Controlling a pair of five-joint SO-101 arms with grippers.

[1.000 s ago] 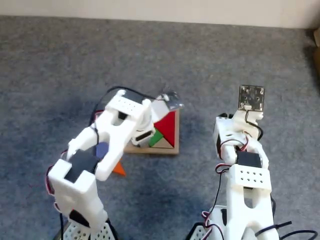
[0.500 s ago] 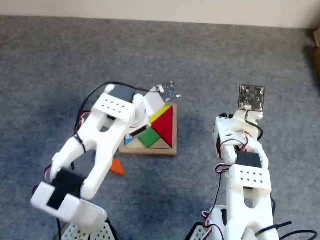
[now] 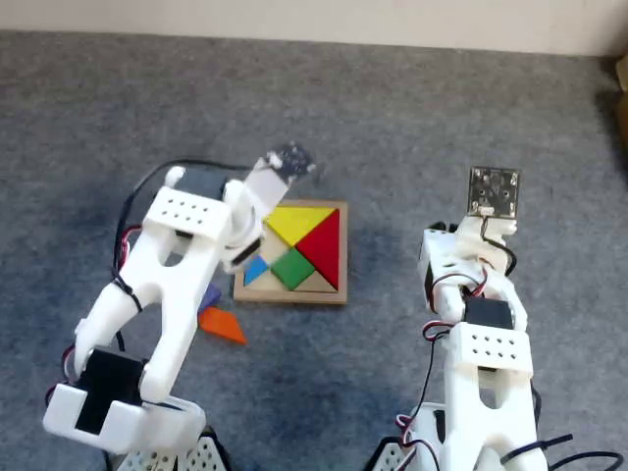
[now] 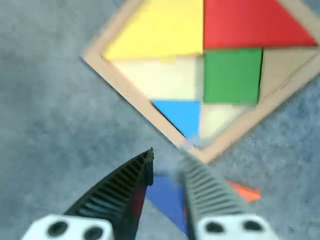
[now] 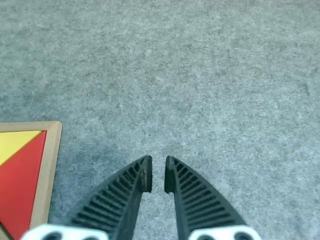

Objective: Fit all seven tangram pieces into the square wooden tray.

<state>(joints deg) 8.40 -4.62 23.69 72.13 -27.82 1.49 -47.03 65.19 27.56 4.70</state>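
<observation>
The square wooden tray (image 3: 340, 257) lies mid-table and holds a yellow triangle (image 3: 291, 223), a red triangle (image 3: 325, 246), a green square (image 3: 290, 267) and a small blue triangle (image 3: 255, 270). Bare wood shows in the tray (image 4: 290, 60) beside the green square (image 4: 232, 75). My left gripper (image 4: 166, 159) hovers just outside the tray's corner by the blue triangle (image 4: 182, 115), slightly open and holding nothing. Below it on the carpet lie a dark blue piece (image 4: 167, 197) and an orange piece (image 4: 244, 190). My right gripper (image 5: 156, 174) is slightly open over bare carpet, to the right of the tray (image 5: 47, 165).
Grey carpet covers the whole table. The orange piece (image 3: 222, 325) and dark blue piece (image 3: 209, 294) lie left of the tray's near corner, partly under the left arm (image 3: 177, 265). The right arm (image 3: 481, 294) stands well right of the tray.
The left arm swung left and back off the tray, uncovering the yellow triangle, blue triangle and green square. The right arm kept still.
</observation>
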